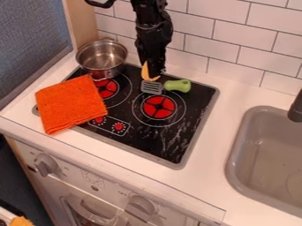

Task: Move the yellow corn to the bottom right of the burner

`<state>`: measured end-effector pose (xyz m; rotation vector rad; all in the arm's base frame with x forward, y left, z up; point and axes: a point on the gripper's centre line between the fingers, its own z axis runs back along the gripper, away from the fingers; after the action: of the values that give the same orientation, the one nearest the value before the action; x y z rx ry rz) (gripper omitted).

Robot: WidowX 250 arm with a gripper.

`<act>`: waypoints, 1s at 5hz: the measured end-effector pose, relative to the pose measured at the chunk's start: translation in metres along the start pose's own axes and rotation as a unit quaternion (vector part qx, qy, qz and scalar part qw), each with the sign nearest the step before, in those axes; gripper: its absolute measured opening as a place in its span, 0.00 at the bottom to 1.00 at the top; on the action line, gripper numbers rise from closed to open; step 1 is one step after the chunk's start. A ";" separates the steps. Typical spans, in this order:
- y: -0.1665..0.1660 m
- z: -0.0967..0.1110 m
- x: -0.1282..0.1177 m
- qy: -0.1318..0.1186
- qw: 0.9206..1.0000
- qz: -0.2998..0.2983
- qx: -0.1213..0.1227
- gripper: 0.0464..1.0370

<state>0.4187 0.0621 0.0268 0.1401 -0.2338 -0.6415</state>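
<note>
Corn point(146, 72) is at the rear of the black cooktop point(140, 136), up beside the black gripper point(155, 74) & just behind the slotted spatula head point(152, 88) w/ its green handle point(177, 85); can't tell if gripper is open, closed or gripping the corn; step in hand is prob. securing it, then the carry; best to pinch across the narrow width, approx. mid-length, since a hold near the thin tip could let it swivel; lift straight up 1st, enough to clear spatula, then go over the R burner point(159, 107) toward its lower-R side; lower gently & let go only once corn is resting, b/c a rounded shape may roll.

Corn's long axis runs approx. top-to-bottom in view, leaning a bit; thin tip points up toward the tiled wall point(236, 37), wider end down & slightly R, toward spatula head.
</note>
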 end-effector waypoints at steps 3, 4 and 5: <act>0.021 0.039 -0.001 -0.020 0.999 0.014 0.049 0.54; 0.025 0.076 0.001 -0.042 0.996 0.015 0.078 0.54; 0.006 0.108 -0.007 -0.051 0.995 -0.004 0.085 0.54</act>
<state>0.3890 0.0652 0.1311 0.2715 -0.3876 -0.6369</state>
